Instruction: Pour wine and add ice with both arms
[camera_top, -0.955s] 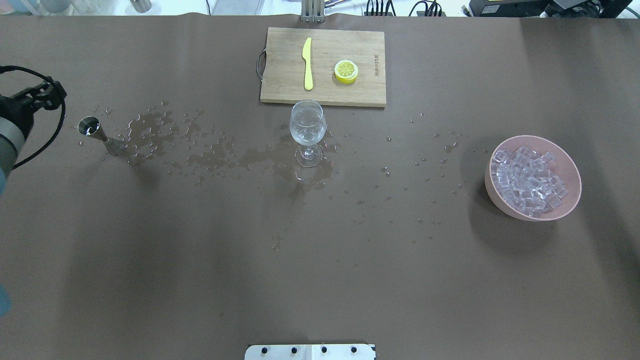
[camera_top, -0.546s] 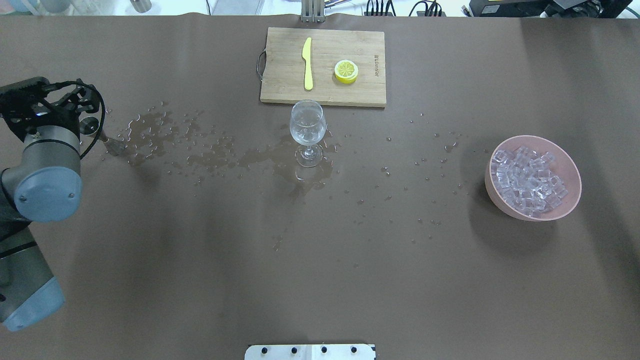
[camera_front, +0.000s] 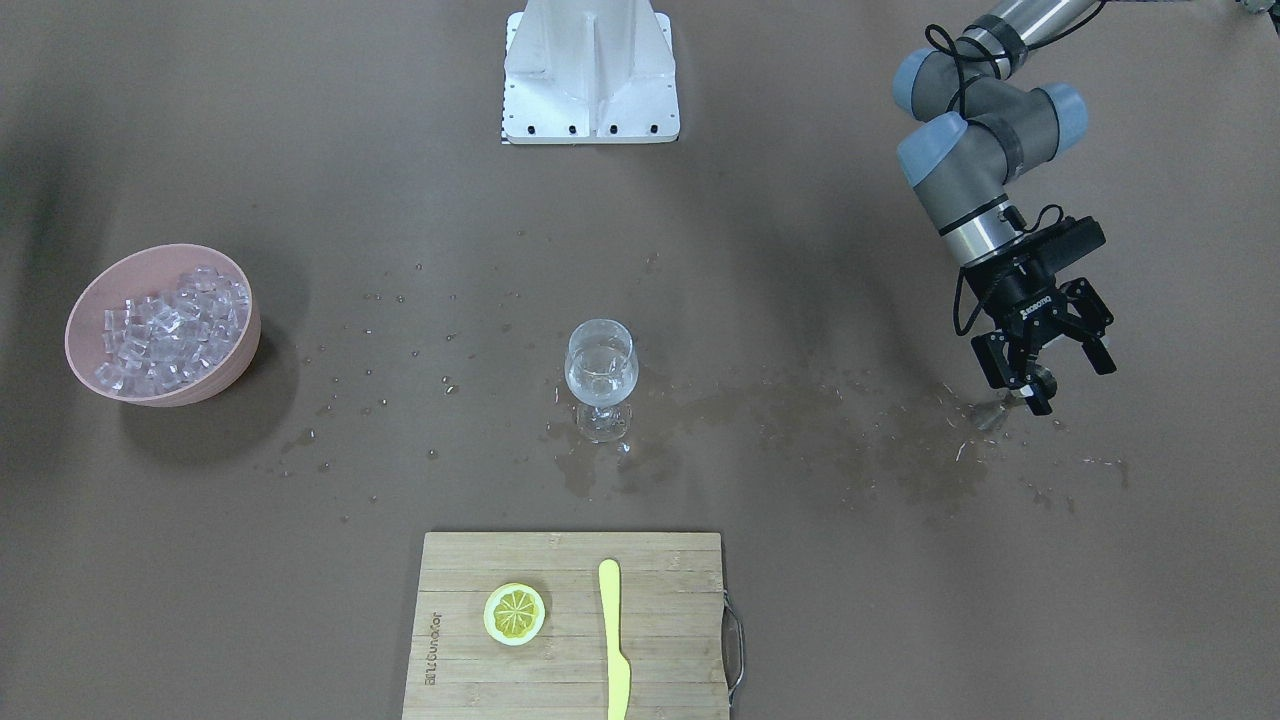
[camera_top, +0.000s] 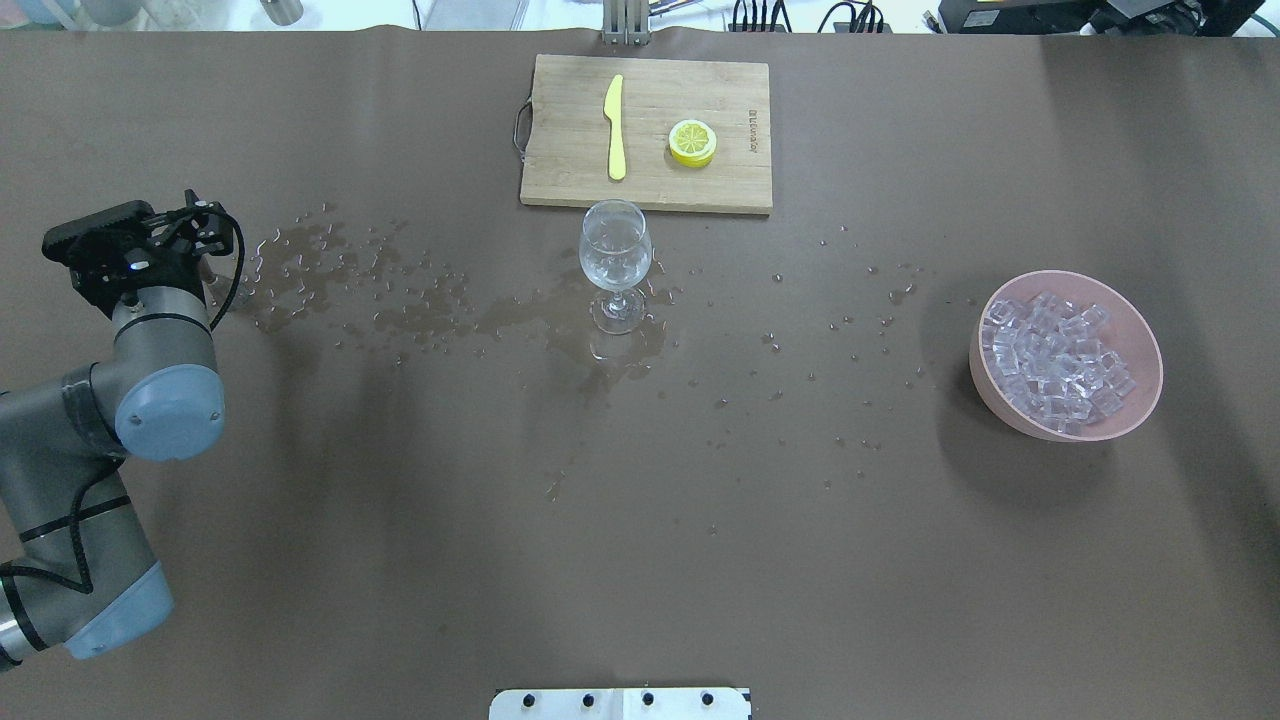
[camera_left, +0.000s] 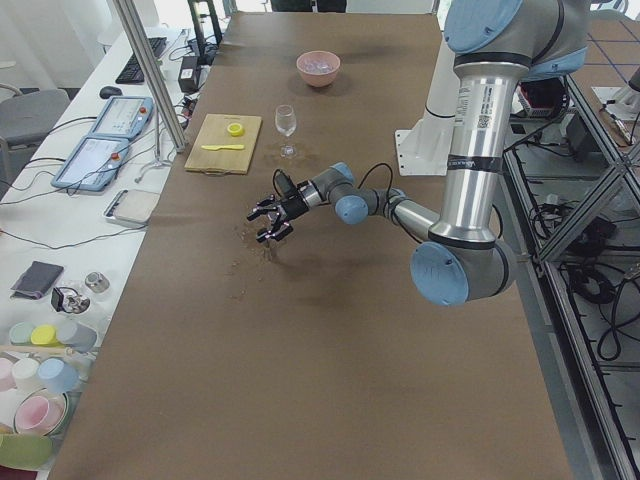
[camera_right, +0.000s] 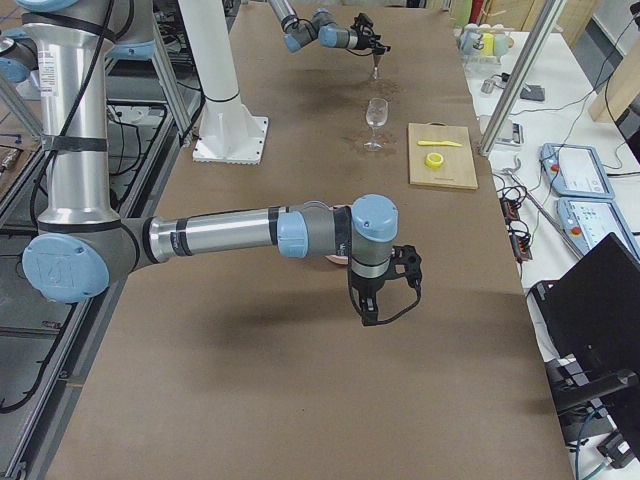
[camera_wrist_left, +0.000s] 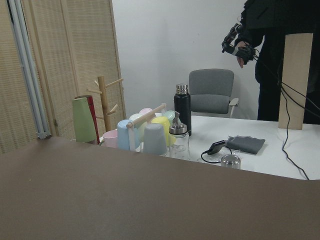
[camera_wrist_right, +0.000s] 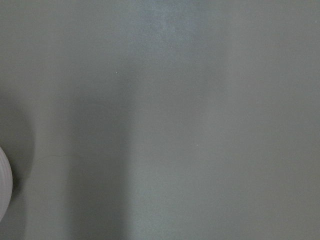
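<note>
A wine glass (camera_top: 615, 255) stands mid-table, with what looks like a little clear wine in its bowl; it also shows in the front view (camera_front: 600, 375). A pink bowl (camera_top: 1140, 340) holds a heap of clear ice cubes (camera_top: 1055, 355), also seen in the front view (camera_front: 170, 330). A small metal jigger (camera_front: 1030, 385) stands at the table's left end. My left gripper (camera_front: 1045, 378) is open, one finger in front of the jigger's top, which is not yet between the fingers; it hides most of the jigger in the overhead view (camera_top: 205, 250). My right gripper (camera_right: 385, 295) shows only in the right side view, near the bowl; it is open.
A wooden cutting board (camera_top: 690, 185) at the far edge carries a yellow knife (camera_top: 615, 125) and a lemon slice (camera_top: 692, 142). Spilled liquid and droplets (camera_top: 400, 300) spread from the jigger to the glass. The white pedestal (camera_front: 590, 70) stands on the robot's side.
My left arm has come in from the table's left edge and moved right, bringing its open gripper over the jigger. The glass, bowl and board have not moved.
</note>
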